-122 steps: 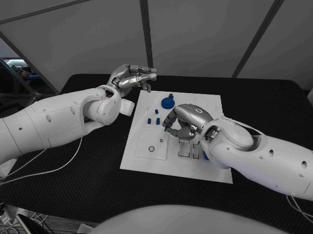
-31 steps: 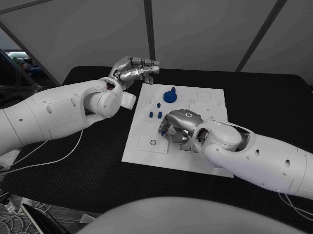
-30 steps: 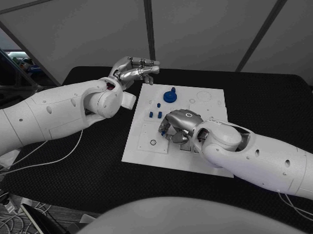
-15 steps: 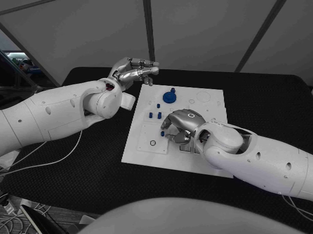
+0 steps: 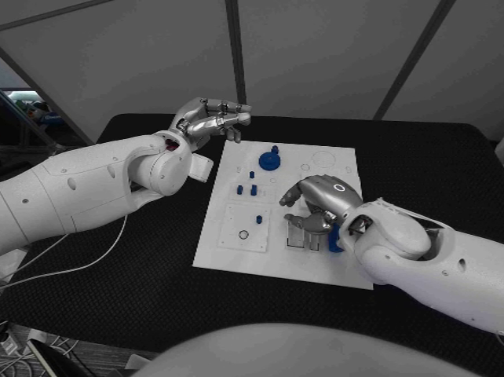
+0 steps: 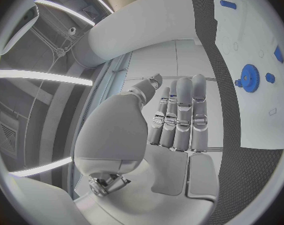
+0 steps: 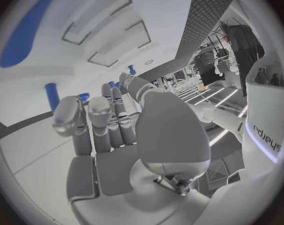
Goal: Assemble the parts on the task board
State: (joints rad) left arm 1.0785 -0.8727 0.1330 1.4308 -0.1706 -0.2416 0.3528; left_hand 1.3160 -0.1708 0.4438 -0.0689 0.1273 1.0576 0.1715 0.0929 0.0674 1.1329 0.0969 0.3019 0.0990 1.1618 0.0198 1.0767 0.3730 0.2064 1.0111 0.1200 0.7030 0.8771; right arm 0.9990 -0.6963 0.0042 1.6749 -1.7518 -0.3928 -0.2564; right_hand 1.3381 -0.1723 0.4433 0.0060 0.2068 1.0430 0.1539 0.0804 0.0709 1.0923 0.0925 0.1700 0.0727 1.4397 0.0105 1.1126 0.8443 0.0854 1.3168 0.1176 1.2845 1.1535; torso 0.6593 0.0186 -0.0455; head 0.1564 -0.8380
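A: Starting with head view: right hand point(image 5: 326, 196) over task board point(image 5: 235, 236) on the surface point(image 5: 433, 169), fingers spread, holding nothing; blue gear point(image 5: 270, 162) at far end.
B: Left wrist view: left hand point(image 6: 173, 120) fingers straight, nothing held, beside the board.
A: Right wrist view: blue pegs point(image 7: 51, 95) stand beyond its fingertips.

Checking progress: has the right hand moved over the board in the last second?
Yes. The right hand has shifted across the board toward its right edge, away from the small blue pegs it was next to.
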